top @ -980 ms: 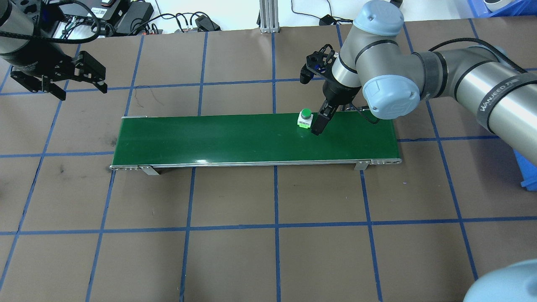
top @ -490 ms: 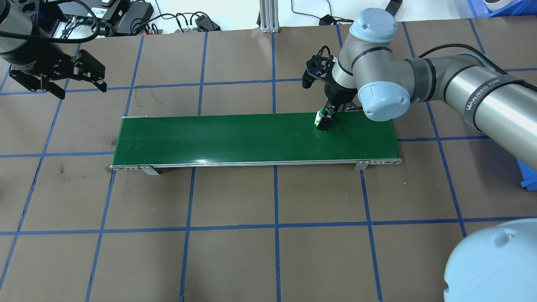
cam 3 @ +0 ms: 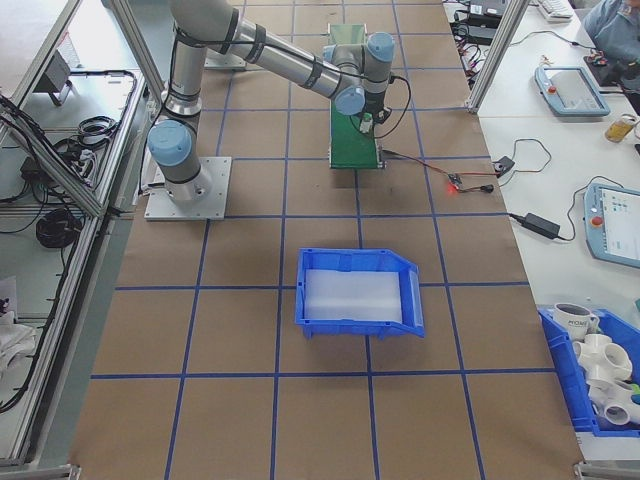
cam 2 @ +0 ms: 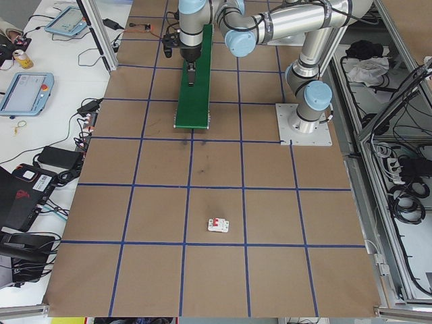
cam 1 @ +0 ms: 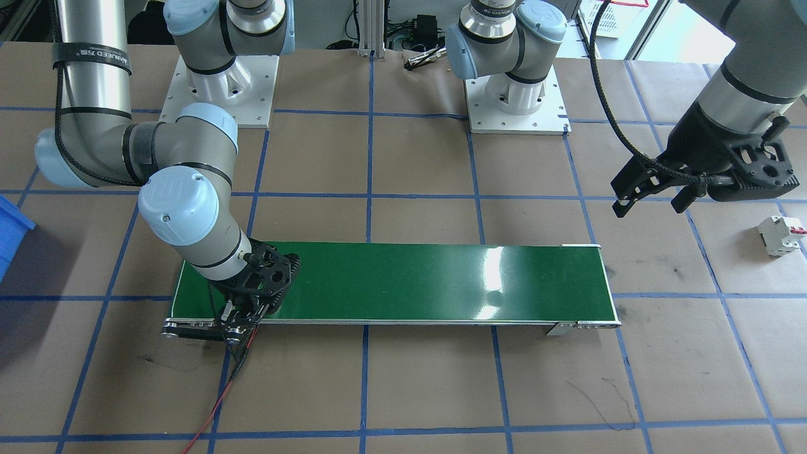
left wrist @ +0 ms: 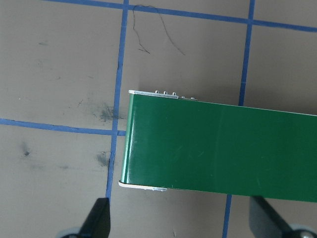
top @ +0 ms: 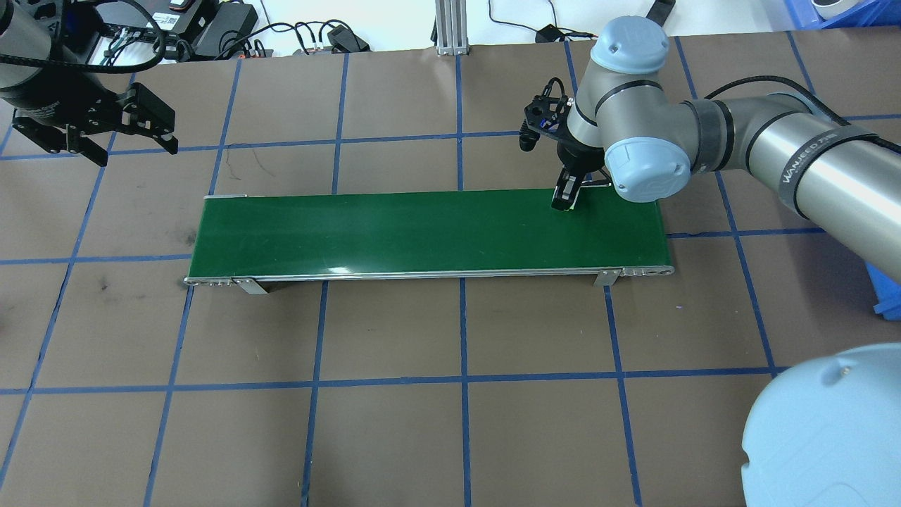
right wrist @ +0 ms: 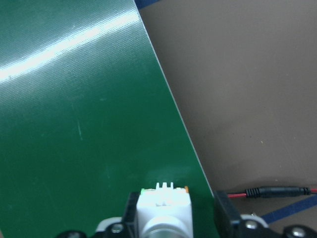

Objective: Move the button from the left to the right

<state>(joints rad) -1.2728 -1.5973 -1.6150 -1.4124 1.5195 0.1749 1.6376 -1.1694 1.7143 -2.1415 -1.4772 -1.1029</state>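
Green conveyor belt (top: 422, 232) lengthwise across brown paper-covered table (top: 450, 422) with blue tape grid. Right gripper (top: 564, 199) down at belt's right end, near the far long edge, clamped around button (right wrist: 163, 206). In right wrist view: white body and a sliver of orange between the two black fingers (right wrist: 130, 210), belt edge just beside; contact on the other finger hard to confirm. Can't tell whether button touches belt or sits lifted. From overhead, button almost fully hidden by the fingers. Red wire (right wrist: 277, 191) on table beside that belt end.

Left gripper (top: 137, 151) well apart from belt, hanging above table off belt's left end, jaws spread wide, holding nothing. Left wrist view: both fingertips (left wrist: 99, 220) at bottom of frame, belt's left end between and beyond them.

White circuit breaker (cam 1: 780, 234) with red lever on table further out on robot's left. Blue bin (cam 3: 360, 290) on robot's right side of table, clear of belt.
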